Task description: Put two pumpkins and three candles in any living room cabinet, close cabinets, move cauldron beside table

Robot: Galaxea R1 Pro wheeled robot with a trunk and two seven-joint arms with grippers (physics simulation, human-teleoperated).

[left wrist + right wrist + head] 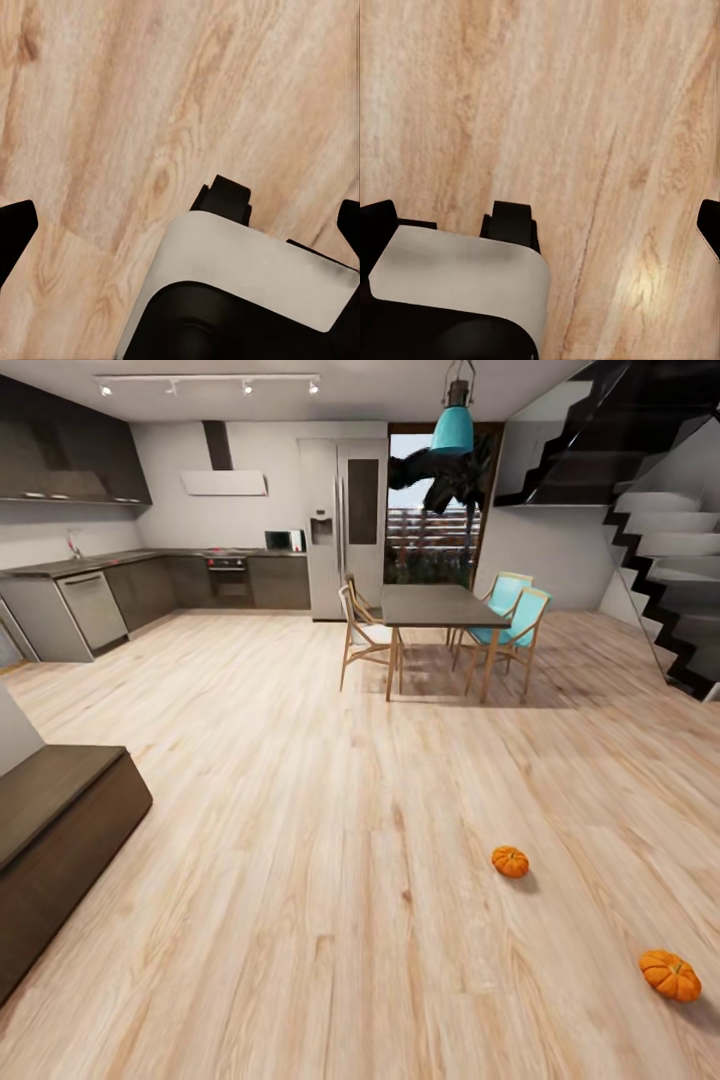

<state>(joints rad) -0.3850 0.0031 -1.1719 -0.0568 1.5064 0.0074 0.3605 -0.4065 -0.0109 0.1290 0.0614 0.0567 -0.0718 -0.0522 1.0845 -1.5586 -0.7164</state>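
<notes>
Open-plan room, pale wood floor (330,880). Two pumpkins lie on bare floor, well apart: nearer pumpkin (670,974) by the floor's right edge, farther pumpkin (510,861) toward the middle. Dark-brown cabinet (55,840) at left edge, front shut. Dining table (440,606) with chairs stands beyond. Left gripper (180,225) fingers spread apart, nothing between; right gripper (540,225) likewise, both over floor.
</notes>
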